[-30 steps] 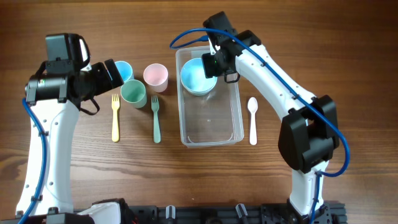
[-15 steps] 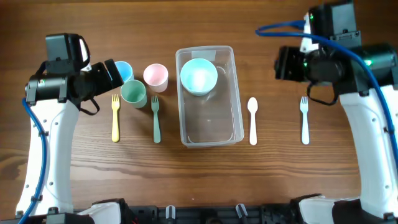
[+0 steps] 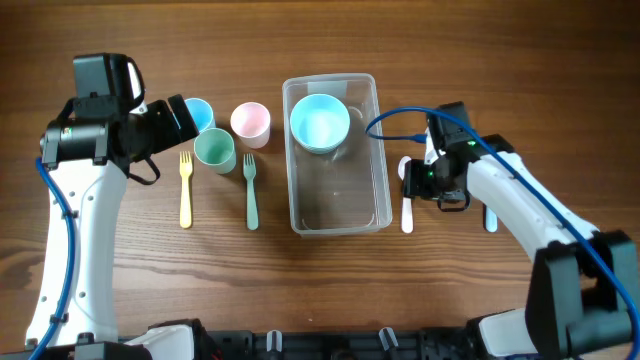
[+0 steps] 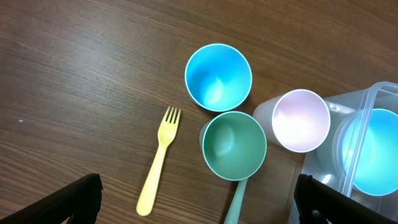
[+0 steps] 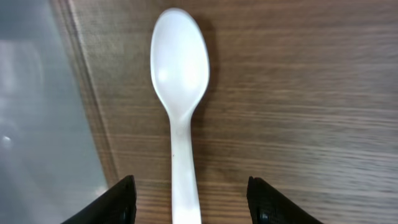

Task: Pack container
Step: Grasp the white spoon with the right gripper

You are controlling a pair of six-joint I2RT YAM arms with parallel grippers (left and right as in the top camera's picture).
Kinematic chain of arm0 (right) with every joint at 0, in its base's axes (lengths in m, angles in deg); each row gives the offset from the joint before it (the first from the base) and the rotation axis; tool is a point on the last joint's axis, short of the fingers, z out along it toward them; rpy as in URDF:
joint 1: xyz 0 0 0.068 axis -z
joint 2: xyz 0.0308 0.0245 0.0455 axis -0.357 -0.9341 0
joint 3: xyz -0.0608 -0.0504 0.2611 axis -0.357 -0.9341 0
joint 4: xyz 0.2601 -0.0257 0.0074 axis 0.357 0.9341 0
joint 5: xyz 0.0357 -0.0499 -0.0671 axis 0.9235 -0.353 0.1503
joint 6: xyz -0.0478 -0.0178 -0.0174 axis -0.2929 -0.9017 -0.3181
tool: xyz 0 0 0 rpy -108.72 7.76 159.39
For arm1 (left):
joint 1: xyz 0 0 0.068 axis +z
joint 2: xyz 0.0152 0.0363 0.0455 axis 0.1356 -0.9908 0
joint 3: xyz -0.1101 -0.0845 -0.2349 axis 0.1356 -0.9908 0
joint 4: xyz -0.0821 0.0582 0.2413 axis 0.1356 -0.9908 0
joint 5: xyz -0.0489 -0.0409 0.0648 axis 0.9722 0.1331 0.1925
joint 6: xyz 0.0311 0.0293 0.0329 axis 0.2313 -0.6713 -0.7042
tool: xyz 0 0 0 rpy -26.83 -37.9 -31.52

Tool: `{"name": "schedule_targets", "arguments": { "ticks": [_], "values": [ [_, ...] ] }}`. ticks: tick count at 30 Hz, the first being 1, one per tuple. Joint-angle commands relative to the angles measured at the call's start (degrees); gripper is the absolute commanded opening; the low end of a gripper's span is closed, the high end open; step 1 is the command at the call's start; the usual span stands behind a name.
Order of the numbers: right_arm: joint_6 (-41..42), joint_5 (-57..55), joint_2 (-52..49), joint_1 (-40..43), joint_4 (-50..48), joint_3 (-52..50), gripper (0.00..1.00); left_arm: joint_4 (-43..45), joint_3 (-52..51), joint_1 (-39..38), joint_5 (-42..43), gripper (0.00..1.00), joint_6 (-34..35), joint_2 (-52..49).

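The clear container (image 3: 340, 200) stands mid-table with a light blue bowl (image 3: 320, 122) in its far end. My right gripper (image 3: 412, 182) is open and hovers low over a white spoon (image 3: 407, 208) just right of the container. In the right wrist view the spoon (image 5: 180, 68) lies between the open fingers (image 5: 189, 202), untouched, with the container wall (image 5: 43, 93) at left. My left gripper (image 4: 196, 202) is open and empty above the blue cup (image 4: 218, 76), green cup (image 4: 234, 145) and pink cup (image 4: 301, 120).
A yellow fork (image 3: 185, 190) and a green fork (image 3: 250, 192) lie left of the container, near the cups (image 3: 214, 150). A white fork (image 3: 490, 218) lies at the right, mostly hidden under my right arm.
My right arm left the bowl in the container, swung out to the far right, then came down over the white spoon. The left arm has not moved.
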State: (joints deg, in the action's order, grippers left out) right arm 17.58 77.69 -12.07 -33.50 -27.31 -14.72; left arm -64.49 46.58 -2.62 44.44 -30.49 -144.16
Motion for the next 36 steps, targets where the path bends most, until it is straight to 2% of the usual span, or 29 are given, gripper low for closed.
{"name": "schedule_targets", "arguments": {
  "ticks": [1, 4, 10, 15, 17, 20, 23, 24, 27, 30, 33, 35, 36],
  "values": [
    [-0.52, 1.79, -5.9, -0.24, -3.89, -0.55, 0.59, 0.13, 1.11, 0.26, 0.26, 1.0, 0.11, -0.13],
    [0.57, -0.11, -9.88, -0.2, -5.79, -0.55, 0.57, 0.13, 1.11, 0.26, 0.24, 1.0, 0.11, -0.13],
    [7.54, -10.45, -10.1, -0.15, -3.17, -0.55, 0.52, 0.13, 1.11, 0.26, 0.26, 1.0, 0.11, -0.13],
    [10.34, -13.57, -10.08, -0.09, -2.08, -0.52, 0.5, 0.13, 1.11, 0.26, 0.24, 1.0, 0.11, -0.13],
    [10.58, -11.17, -10.08, -0.11, -2.01, -0.52, 0.33, 0.13, 1.11, 0.26, 0.24, 1.0, 0.11, -0.13],
    [13.81, -8.98, -10.08, -0.11, -1.95, -0.52, 0.15, 0.13, 1.11, 0.26, 0.24, 1.0, 0.11, -0.13],
    [15.5, -9.01, -10.08, -0.11, -2.27, -0.42, 0.04, 0.13, 1.11, 0.26, 0.24, 1.0, 0.11, -0.13],
    [15.45, -9.35, -9.77, -0.11, -2.27, -0.07, 0.04, 0.13, 1.11, 0.26, 0.26, 1.0, 0.11, -0.13],
    [14.6, -13.42, -5.51, -0.11, 1.01, 4.72, 0.04, 0.13, 1.11, 0.26, 0.26, 1.0, 0.11, -0.13],
    [9.57, -13.27, 3.76, -0.57, 6.01, 12.28, 0.04, 0.13, 1.11, 0.26, 0.24, 1.0, 0.11, -0.13],
    [2.1, -7.63, 13.35, -3.48, 8.07, 17.03, 0.04, 0.13, 1.11, 0.26, 0.24, 1.0, 0.11, -0.13],
    [0.35, -7.17, 17.11, -6.51, 8.17, 17.38, 0.04, 0.15, 1.11, 0.26, 0.24, 1.0, 0.11, -0.13],
    [-4.35, -4.83, 18.29, -8.7, 7.52, 17.38, 0.04, 0.13, 1.11, 0.26, 0.24, 1.0, 0.11, -0.13]
  ]
}}
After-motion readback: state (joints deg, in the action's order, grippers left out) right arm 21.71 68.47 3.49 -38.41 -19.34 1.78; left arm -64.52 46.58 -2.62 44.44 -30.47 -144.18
